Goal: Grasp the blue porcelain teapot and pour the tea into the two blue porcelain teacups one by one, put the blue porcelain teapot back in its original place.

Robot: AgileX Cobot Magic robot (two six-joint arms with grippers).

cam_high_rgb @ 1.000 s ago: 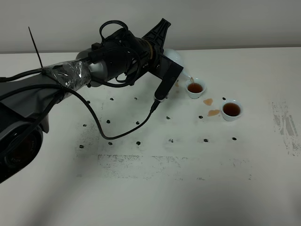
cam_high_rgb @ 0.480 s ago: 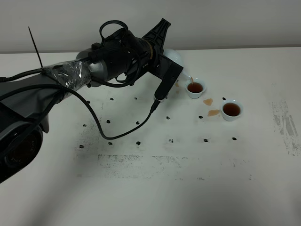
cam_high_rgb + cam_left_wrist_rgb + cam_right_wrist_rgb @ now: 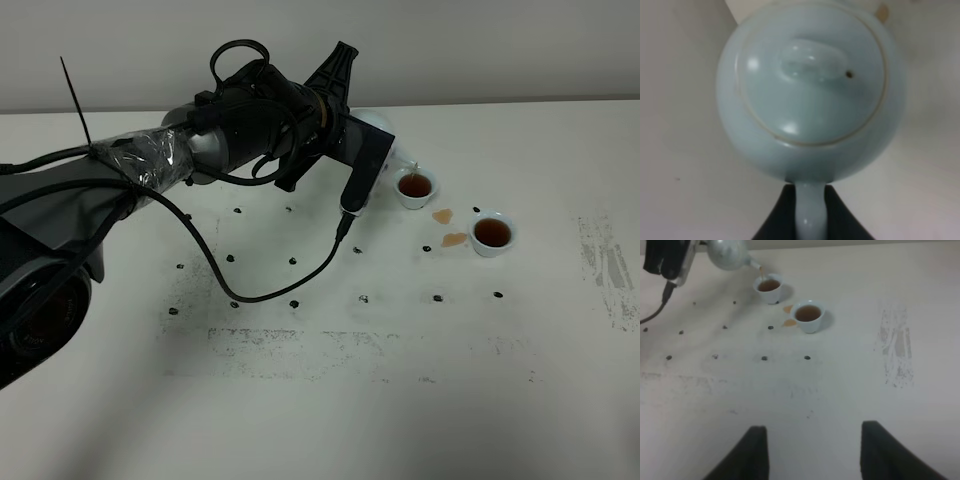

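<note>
Gripping the loop handle of the blue porcelain teapot (image 3: pixel 807 95) between the closed fingers of the left gripper (image 3: pixel 810 215), just above the nearer teacup (image 3: pixel 415 187). Pale blue, glossy, round, with knobbed lid, tilted spout-down toward that cup.

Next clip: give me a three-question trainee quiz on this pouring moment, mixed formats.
1. True or false: both teacups hold tea.
2. The left gripper holds the teapot by its: A) spout B) handle C) lid knob
3. What lies on the table between the cups?

Key: 1 true. 2 B. 3 Spilled tea patches.
</note>
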